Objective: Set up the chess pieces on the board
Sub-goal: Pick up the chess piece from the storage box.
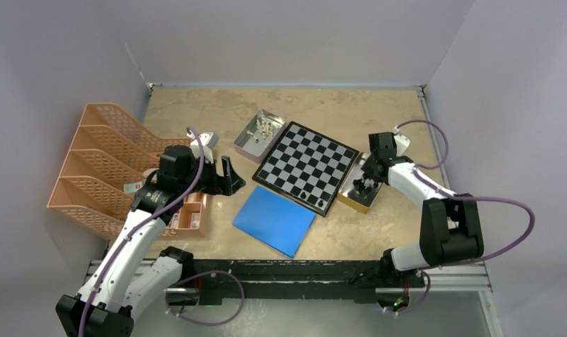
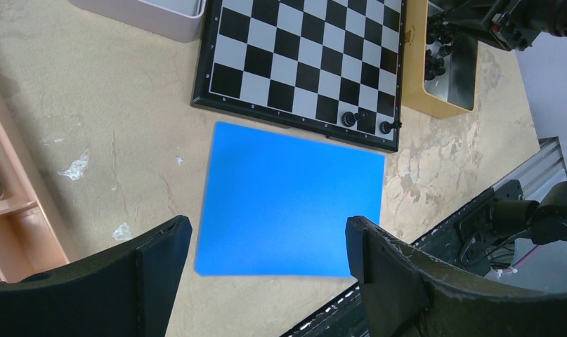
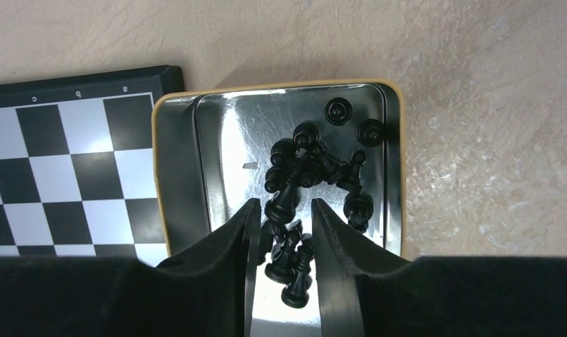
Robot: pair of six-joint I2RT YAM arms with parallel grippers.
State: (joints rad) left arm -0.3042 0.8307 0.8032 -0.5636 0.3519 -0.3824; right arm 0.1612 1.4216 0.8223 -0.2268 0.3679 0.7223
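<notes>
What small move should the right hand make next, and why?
Probably lower a little and close the right hand on one of the glossy black chess pieces. Its fingers are apart over the heap in the shiny gold-rimmed metal tin, and the chequered board holds only two pieces.

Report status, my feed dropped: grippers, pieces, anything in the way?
Left gripper open, above bare table beside blue sheet. Right gripper open, above tin, over loose black pieces. Two placed pieces at board corner. No obstruction seen.
</notes>
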